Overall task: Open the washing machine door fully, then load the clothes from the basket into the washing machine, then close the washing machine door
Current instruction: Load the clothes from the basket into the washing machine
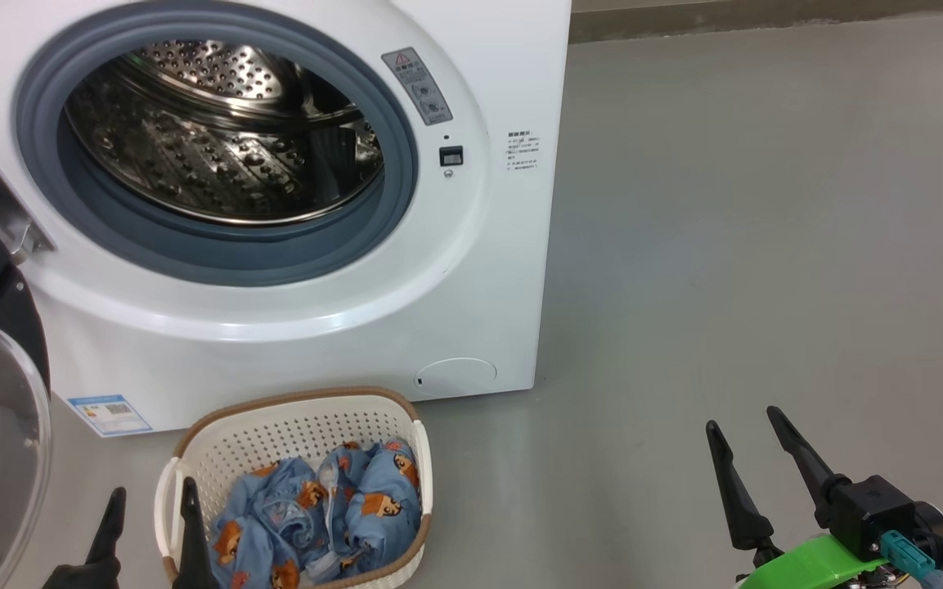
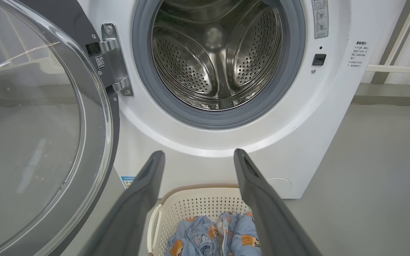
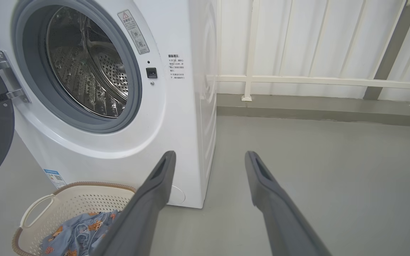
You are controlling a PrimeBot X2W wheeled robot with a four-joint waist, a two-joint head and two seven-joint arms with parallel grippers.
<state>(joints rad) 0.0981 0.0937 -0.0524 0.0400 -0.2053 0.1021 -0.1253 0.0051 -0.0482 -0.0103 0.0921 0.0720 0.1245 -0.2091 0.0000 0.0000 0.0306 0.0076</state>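
close by the spread left hand [image 1: 152,488] — the basket [image 1: 291,397], clothes [image 1: 332,507] inside.

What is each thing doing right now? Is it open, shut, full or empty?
washing machine door: swung wide open.
drum: empty.
basket: holding the clothes.
clothes: crumpled in the basket.
left claw: open, holding nothing.
right claw: open, holding nothing.
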